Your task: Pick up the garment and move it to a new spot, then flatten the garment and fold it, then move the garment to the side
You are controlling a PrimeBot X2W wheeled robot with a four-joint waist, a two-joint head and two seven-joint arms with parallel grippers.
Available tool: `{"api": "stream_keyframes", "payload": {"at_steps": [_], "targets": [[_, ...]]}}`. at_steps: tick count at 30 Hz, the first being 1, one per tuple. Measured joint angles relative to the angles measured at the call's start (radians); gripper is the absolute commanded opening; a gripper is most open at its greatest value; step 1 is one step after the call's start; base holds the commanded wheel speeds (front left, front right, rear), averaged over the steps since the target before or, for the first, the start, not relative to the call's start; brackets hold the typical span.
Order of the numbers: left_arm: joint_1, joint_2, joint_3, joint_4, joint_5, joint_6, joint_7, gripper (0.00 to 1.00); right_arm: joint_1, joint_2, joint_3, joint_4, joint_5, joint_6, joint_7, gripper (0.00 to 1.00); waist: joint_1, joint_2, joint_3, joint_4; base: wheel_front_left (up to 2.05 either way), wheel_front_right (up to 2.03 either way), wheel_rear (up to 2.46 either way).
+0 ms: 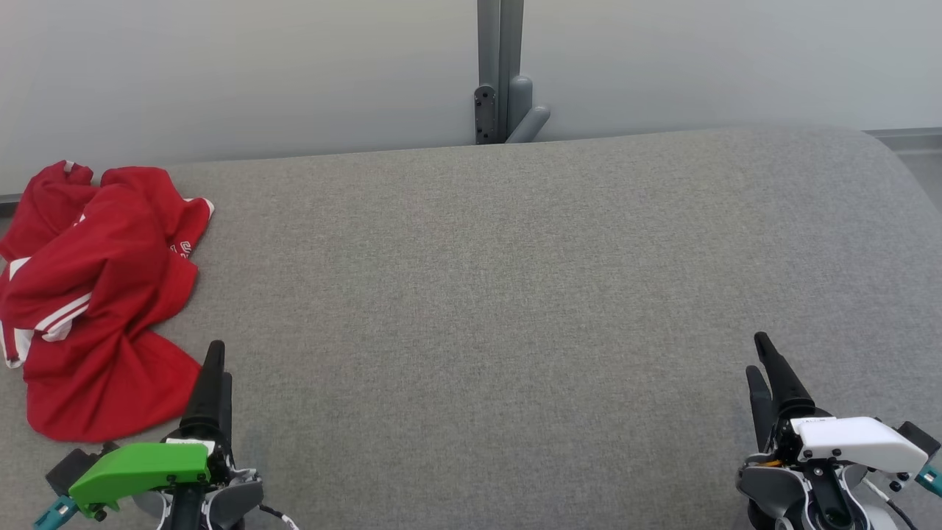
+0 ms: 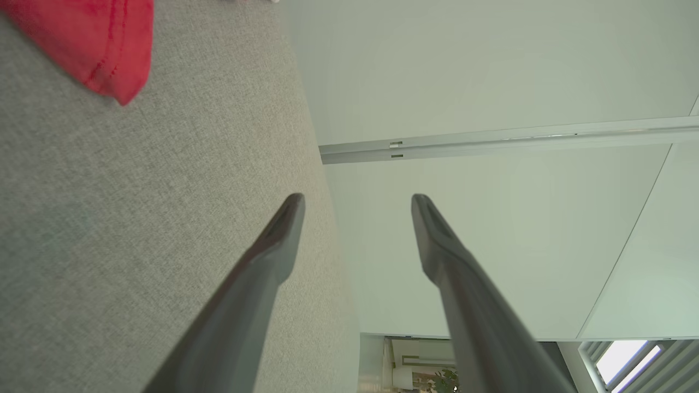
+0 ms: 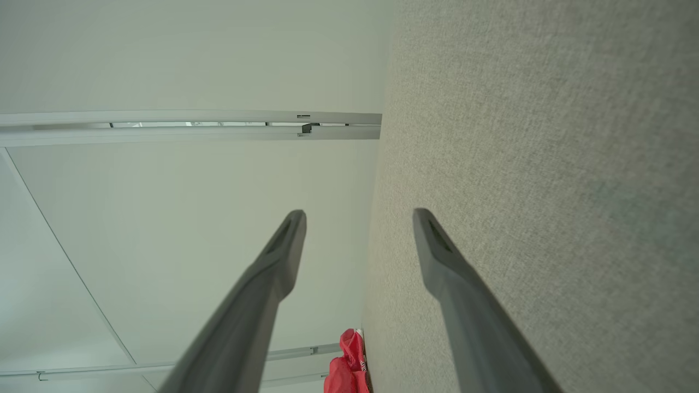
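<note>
- As I judge it, the task is at its very beginning: no step looks done yet.
- The garment (image 1: 96, 294), red with white stripes, lies in a crumpled heap at the far left of the grey table (image 1: 478, 294). It sits close to the left edge and reaches toward the back edge.
- It is neither flat nor folded. The cloth is bunched over itself, so I cannot tell which part is a sleeve and which is the body.
- All steps are left to do: to pick the garment up, to carry it to a new spot, to flatten it, to fold it, and to move it to the side.
- The wide middle of the table seems to me a fitting new spot.
- The left gripper (image 1: 218, 361) hovers near the front of the table, just beside the lower right edge of the garment.
- Its fingers stand wide apart, with nothing between them. In the left wrist view a red corner of the garment shows at the upper left, apart from both fingers, so I see no contact.
- The right gripper (image 1: 756, 353) is at the front right, well apart from the garment.
- Its fingers are also spread wide and hold nothing. In the right wrist view there is only table and wall behind them, with the garment small and far away.
- The left gripper is much nearer to the garment, so the first grasp probably belongs to it.
</note>
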Motion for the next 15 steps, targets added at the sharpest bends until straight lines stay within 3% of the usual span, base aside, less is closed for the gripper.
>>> {"api": "stream_keyframes", "payload": {"at_steps": [15], "targets": [[0.021, 0.001, -0.047, -0.102, 0.269, 0.053, -0.070, 1.00, 0.021, -0.002, 0.010, -0.102, -0.299, 0.000, -0.053, 1.00, 0.0000, 0.0000, -0.003, 0.001, 0.00, 0.00, 0.00]]}}
